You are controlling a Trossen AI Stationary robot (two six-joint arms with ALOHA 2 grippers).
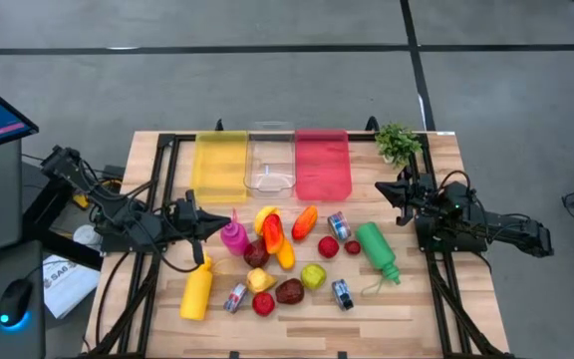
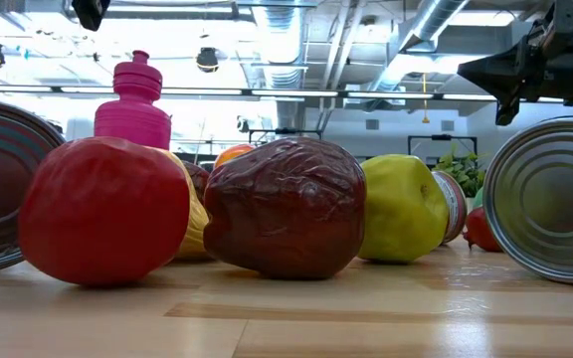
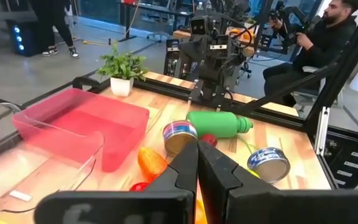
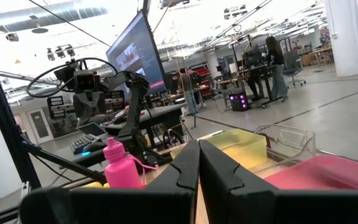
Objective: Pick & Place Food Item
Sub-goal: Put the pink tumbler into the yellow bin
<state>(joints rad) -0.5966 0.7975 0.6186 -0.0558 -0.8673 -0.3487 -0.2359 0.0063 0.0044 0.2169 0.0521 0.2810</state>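
Food items lie in a cluster at the table's middle: a banana (image 1: pixel 263 215), a red pepper (image 1: pixel 272 232), an orange carrot (image 1: pixel 305 221), a green apple (image 1: pixel 313 275), red fruits (image 1: pixel 289 291), small cans (image 1: pixel 339 225), and pink (image 1: pixel 234 236), yellow (image 1: pixel 197 291) and green (image 1: pixel 377 249) bottles. All rest on the wood. My left gripper (image 1: pixel 207 221) is shut and empty, hovering just left of the pink bottle, pointing toward the table's right. My right gripper (image 1: pixel 385 187) is shut and empty, at the right, beside the potted plant (image 1: pixel 398 142).
Three bins stand side by side at the far edge: yellow (image 1: pixel 220 165), clear (image 1: pixel 270 160), red (image 1: pixel 322 165). Black frame rails (image 1: pixel 163 189) run along the table's left and right sides. Bare wood lies along the near edge. A person sits beyond the table in the left wrist view.
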